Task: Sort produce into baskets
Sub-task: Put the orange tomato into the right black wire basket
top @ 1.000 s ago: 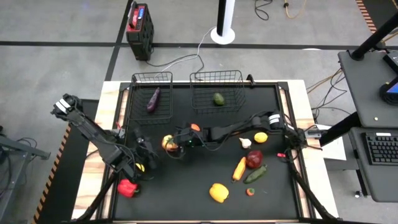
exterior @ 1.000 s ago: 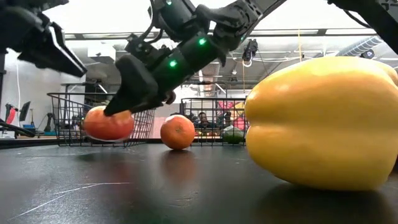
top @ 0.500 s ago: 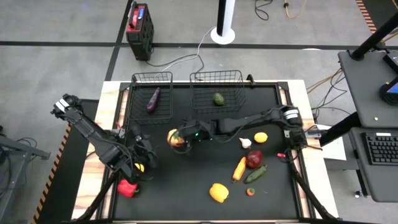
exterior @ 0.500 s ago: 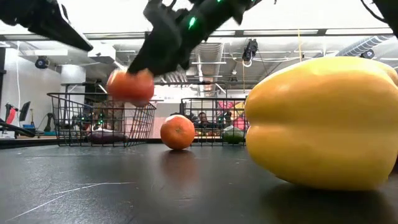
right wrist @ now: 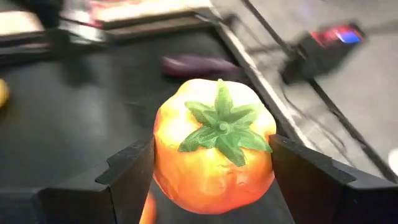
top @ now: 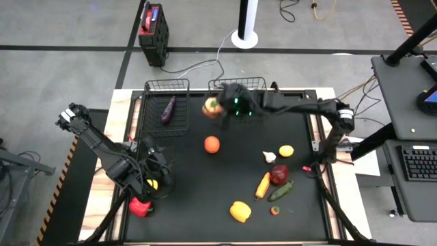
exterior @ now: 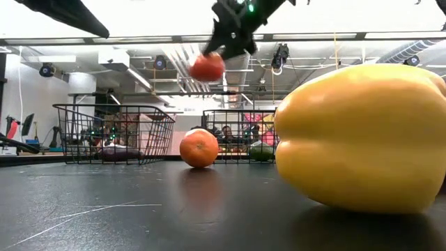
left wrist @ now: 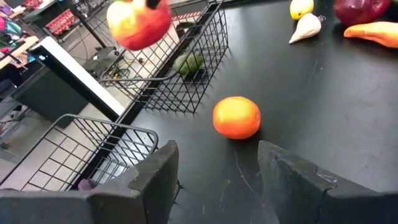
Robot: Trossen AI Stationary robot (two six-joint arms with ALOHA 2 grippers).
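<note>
right gripper (top: 217,108): raised off the table, over the near-left corner of the wider basket (top: 237,84); fingers clamped on either side of a red-orange tomato (right wrist: 214,146) with green stem leaves facing the wrist camera
tomato, other views: seen in the air in low view (exterior: 207,67), clear of the tabletop; part of it hidden under the gripper in high view
left gripper (top: 156,179): raised well above the left side of the table (top: 205,205), fingers (left wrist: 155,177) apart, nothing between them
left gripper hidden bits: finger bases cut off at the wrist picture's edge; in high view the gripper covers most of a small yellow item (top: 153,183), can't tell what it is
narrower basket (top: 166,85): holds a purple eggplant (top: 168,109)
wider basket contents: avocado mostly hidden under the right arm in high view; shows as a green lump (left wrist: 188,63) through the mesh in left wrist view
orange (top: 212,144): loose on the table, centre, between the baskets and the other produce
right-side cluster: lemon (top: 286,151), garlic (top: 270,157), dark red pepper (top: 279,174), carrot (top: 263,185), cucumber (top: 280,191), all close together
yellow pepper (top: 240,211): near front edge; fills the right of low view, cut off at the frame
red pepper (top: 140,206): front left, partly under the left arm
small red-green item (top: 274,210): too small to tell
</note>
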